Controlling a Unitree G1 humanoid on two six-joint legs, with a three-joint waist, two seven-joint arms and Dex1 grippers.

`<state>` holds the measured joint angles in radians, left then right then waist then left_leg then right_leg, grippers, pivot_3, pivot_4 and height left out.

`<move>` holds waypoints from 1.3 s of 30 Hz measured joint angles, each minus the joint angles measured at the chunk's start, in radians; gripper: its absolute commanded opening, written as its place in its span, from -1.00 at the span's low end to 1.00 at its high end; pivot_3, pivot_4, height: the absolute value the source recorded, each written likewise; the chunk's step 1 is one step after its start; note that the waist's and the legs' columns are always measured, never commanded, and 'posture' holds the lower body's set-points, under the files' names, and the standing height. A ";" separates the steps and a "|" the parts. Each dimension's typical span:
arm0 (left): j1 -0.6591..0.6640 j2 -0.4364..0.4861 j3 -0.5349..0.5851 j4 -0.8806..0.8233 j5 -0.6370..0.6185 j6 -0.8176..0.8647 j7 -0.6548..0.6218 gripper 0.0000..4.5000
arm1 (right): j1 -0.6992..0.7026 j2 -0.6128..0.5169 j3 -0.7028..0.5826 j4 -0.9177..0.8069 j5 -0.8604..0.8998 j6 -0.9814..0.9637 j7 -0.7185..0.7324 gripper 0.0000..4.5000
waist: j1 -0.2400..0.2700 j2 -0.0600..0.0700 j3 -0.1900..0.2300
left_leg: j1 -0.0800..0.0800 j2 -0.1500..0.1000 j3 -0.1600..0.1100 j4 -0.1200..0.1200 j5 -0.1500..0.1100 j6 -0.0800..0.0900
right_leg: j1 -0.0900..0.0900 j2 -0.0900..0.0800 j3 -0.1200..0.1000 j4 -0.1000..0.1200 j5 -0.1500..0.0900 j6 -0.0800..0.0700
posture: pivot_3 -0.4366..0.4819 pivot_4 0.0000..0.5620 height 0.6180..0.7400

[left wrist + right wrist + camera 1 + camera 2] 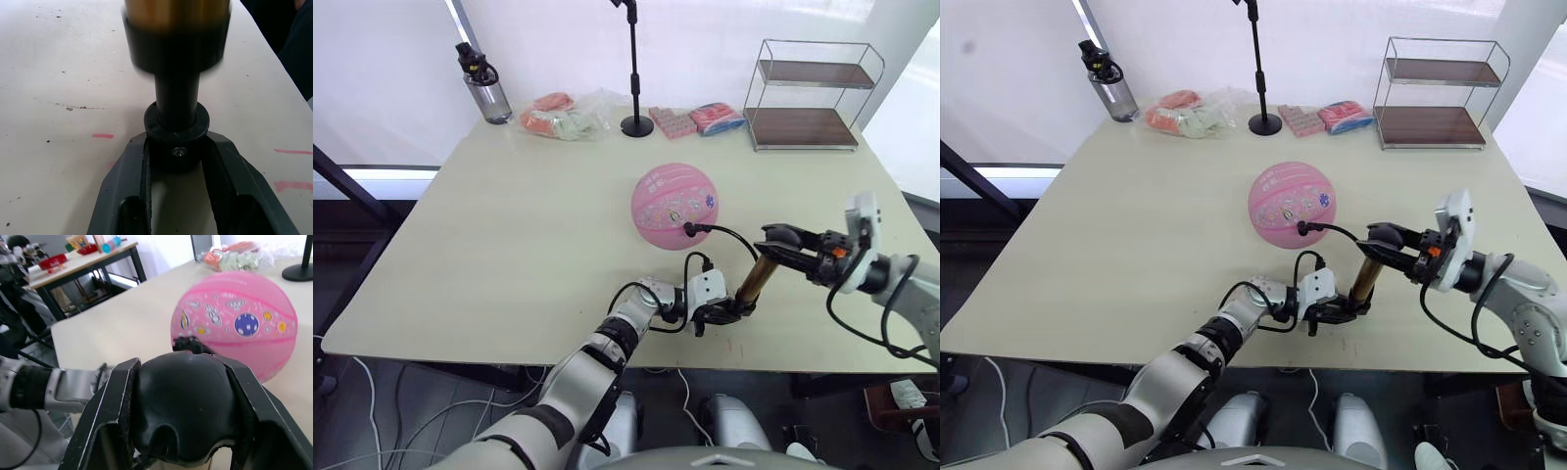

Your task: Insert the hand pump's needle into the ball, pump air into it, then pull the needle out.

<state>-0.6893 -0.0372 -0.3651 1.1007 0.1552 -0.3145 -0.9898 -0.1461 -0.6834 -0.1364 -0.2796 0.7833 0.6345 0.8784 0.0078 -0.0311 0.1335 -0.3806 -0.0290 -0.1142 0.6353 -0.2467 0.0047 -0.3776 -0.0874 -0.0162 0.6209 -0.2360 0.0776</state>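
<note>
Left gripper [724,313] pinches the base cap of the slim gold-bronze metal hand pump [756,279] near the table's front edge, right gripper [781,240] clamps its rounded black handle, hose plugged into the soft pink printed ball [674,206] mid-table — rigid tube, best held by both ends.

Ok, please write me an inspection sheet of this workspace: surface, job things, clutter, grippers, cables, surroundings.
Surface: beige table, small marks and red dashes near the front edge.
Job things: pink ball mid-table; hose fitting sits at the ball's near side, needle itself not visible; pump tilted between the grippers.
Clutter: bottle, bagged snacks, packets, wire shelf, stand, all along the far edge.
Grippers: left gripper clamps the pump's lower end; right gripper holds the black handle.
Cables: black leads on both wrists.
Surroundings: white wall behind; another table with objects in the right wrist view.
</note>
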 measured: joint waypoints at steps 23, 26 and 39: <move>-0.003 -0.003 0.001 0.006 0.001 0.000 0.004 -0.54 | 0.010 -0.060 0.001 -0.020 -0.031 -0.016 0.054 -0.15 | -0.003 0.002 0.000 | 0.000 -0.001 0.000 0.000 0.000 0.000 | 0.000 -0.002 0.000 0.000 -0.002 -0.003 | -0.05 -0.47 0.86; -0.006 -0.009 0.001 0.006 -0.001 -0.001 0.001 -0.54 | -0.024 -0.082 -0.027 -0.029 0.013 0.030 0.055 -0.15 | 0.003 0.004 0.004 | -0.001 -0.001 0.000 0.000 0.000 0.000 | 0.000 -0.002 0.000 0.000 -0.001 -0.002 | -0.05 -0.47 0.86; -0.011 -0.012 0.003 0.001 -0.003 -0.002 -0.007 -0.54 | -0.260 -0.278 -0.190 -0.037 0.271 0.230 0.071 -0.15 | 0.006 0.007 0.013 | -0.003 -0.002 0.001 0.001 0.000 0.000 | -0.001 -0.003 0.000 0.000 -0.001 -0.002 | -0.05 -0.47 0.86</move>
<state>-0.7005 -0.0495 -0.3626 1.1020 0.1523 -0.3163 -0.9971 -0.4065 -0.9613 -0.3268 -0.3163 1.0540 0.8641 0.9492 0.0142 -0.0238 0.1465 -0.3835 -0.0306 -0.1136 0.6359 -0.2467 0.0047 -0.3782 -0.0901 -0.0164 0.6206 -0.2373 0.0754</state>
